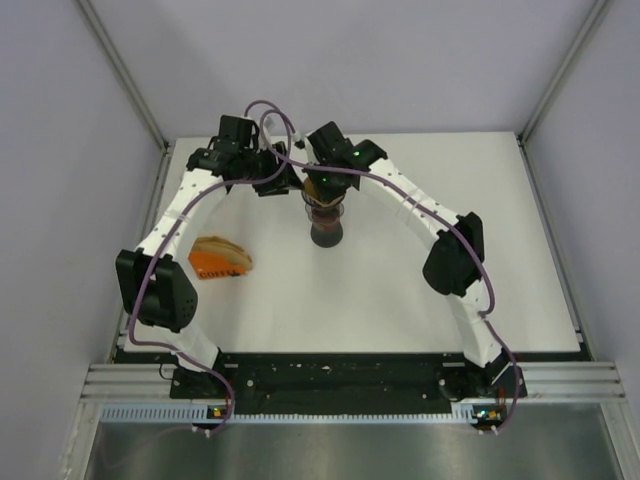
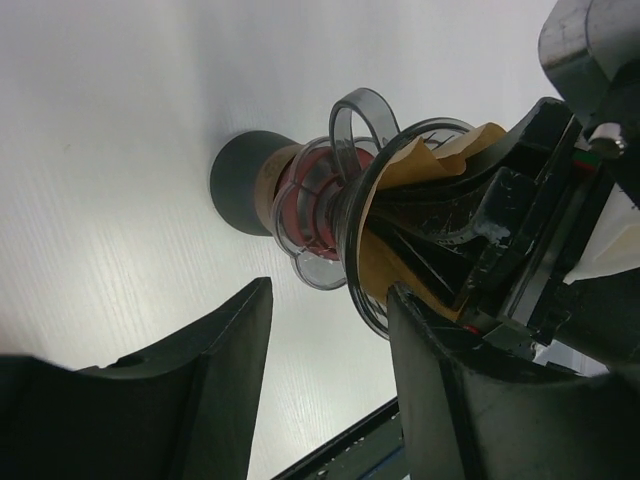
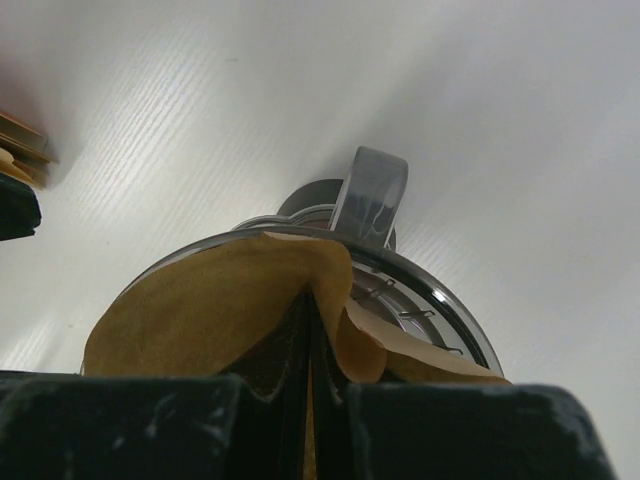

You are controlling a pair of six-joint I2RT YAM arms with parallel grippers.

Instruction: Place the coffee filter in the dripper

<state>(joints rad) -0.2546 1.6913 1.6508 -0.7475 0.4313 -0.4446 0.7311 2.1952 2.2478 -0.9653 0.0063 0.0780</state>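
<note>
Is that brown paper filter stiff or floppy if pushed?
Probably floppy and light: the brown paper coffee filter curls at its edge where the right tool pinches it. It likely creases easily, though the clear plastic dripper should steady it.

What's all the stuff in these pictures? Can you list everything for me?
coffee filter: one, brown, in the top of the dripper, pinched by the right tool
dripper: one, clear grey, on top of the cup, far middle of the table
cup: one, dark, under the dripper
holder: one, orange, left side of the table
spare filters: a stack, brown, in the holder
table: one, white, under everything
left arm and right arm: two, white and black, both reaching to the dripper
left tool: one, black, open, beside the dripper
right tool: one, black, shut on the coffee filter
</note>
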